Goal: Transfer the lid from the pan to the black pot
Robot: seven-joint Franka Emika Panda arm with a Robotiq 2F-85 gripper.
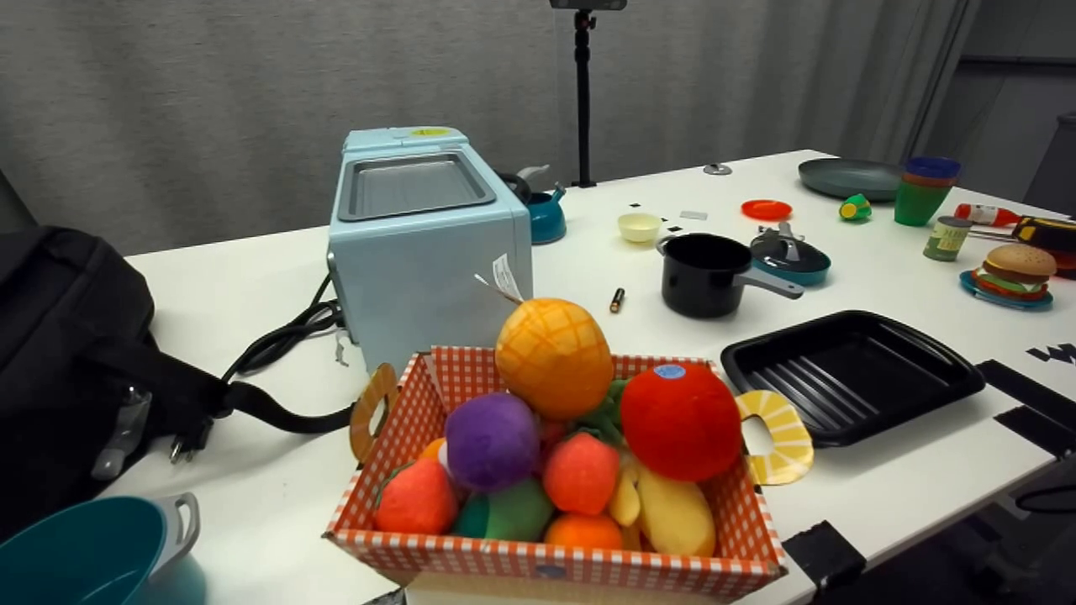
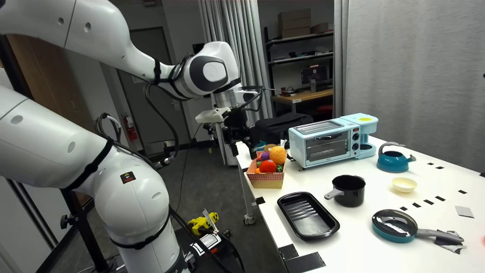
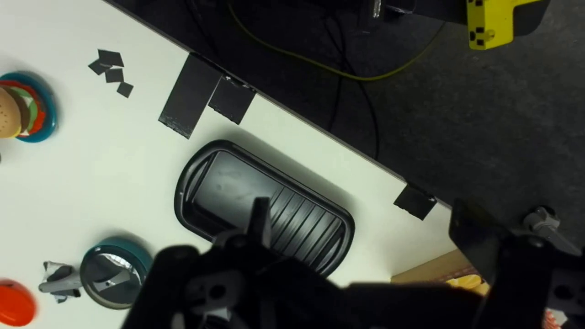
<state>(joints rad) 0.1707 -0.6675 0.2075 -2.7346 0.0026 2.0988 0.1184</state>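
Tool [image 3: 361,217]: fingers [image 3: 260,217] spread wide
Black pot [image 1: 699,281]: upright, straight-sided, lower than the tool, well apart
Pot handle [image 1: 772,282]: grey

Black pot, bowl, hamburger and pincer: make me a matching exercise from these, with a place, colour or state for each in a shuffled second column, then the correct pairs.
Things
1. black pot
2. bowl
3. hamburger
4. pincer

Descriptions
A. jaws spread apart
B. on a teal plate
C. lidless, grey-handled
D. pale yellow

Pairs: 1-C; 2-D; 3-B; 4-A
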